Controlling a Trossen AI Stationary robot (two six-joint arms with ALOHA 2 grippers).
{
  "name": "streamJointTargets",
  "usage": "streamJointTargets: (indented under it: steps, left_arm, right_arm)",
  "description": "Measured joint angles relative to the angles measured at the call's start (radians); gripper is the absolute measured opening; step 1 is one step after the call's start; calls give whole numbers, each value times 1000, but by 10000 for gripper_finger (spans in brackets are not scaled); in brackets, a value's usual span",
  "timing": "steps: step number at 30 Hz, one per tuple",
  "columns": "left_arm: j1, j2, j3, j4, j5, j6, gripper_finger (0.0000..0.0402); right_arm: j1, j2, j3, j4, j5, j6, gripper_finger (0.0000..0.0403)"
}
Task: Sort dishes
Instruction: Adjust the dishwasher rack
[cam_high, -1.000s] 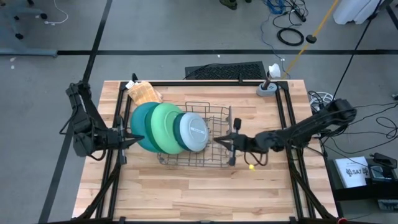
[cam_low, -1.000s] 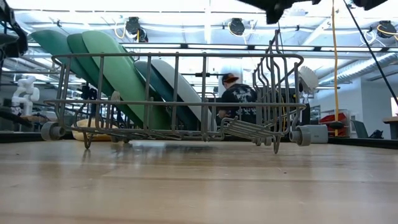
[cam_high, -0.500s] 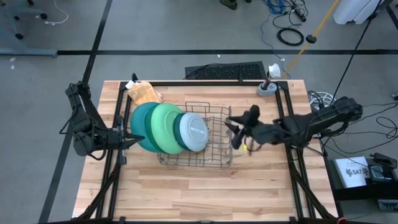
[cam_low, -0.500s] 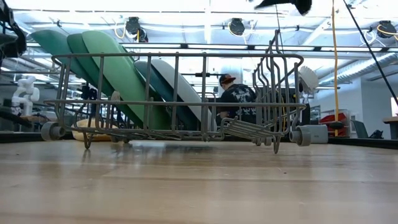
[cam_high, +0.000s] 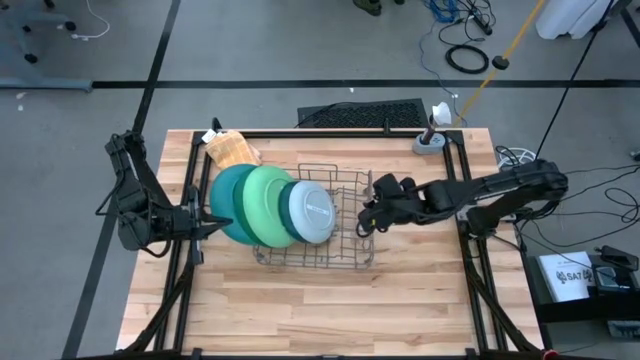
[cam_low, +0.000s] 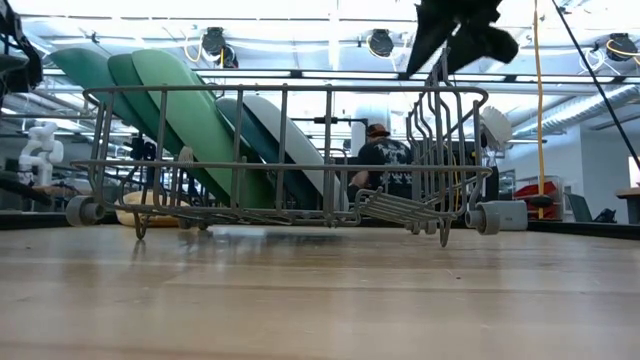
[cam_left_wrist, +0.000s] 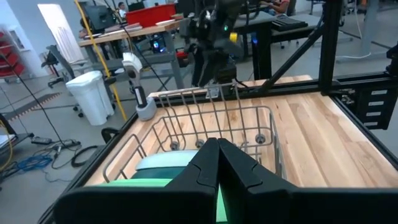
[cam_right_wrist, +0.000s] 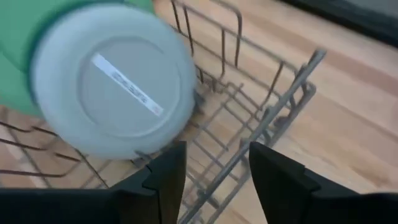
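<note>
Several dishes stand on edge in the grey wire rack, leaning toward the table's left. In the high view I see a teal plate, a light green one and a pale blue-grey one; the blue-grey plate shows in the upper left of the right wrist view. My right gripper hangs open over the rack's right end, slanting down toward the blue-grey plate, nothing between its fingers. My left gripper is shut and level at the teal plate's left rim. My left gripper's shut fingertips point level from the table's left over the plates' rims; whether they touch the teal plate I cannot tell, as the fingers hide that spot.
A tan waffle-textured lump lies at the far left behind the rack. A grey stand sits at the far right corner. Black frame rails run along both sides. Bare wood lies near the front edge. A person sits beyond the table.
My right gripper has opened, moved down from beside the rack's right end, rolled and tipped from level to slanting down. It swung briefly toward the table's right, then came back over the rack's right end. The plates and rack have stayed put.
</note>
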Motion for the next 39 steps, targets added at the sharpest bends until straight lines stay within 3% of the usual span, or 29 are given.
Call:
streamJointTargets:
  steps: [8,13,23,29,39]
  left_arm:
    - [0,0,0,1,0,0,8]
    - [0,0,0,-1,0,3,8]
    - [0,0,0,-2,0,3,8]
    - [0,0,0,-2,0,2,8]
    - [0,0,0,-3,0,1,8]
  right_arm:
    - [-46,59,1,-69,-24,58,156]
    - [-63,60,1,-58,-58,9,149]
    - [-66,60,2,-69,-31,31,30]
    - [-51,61,0,-131,-38,44,29]
    - [-9,51,0,-312,-11,239,13]
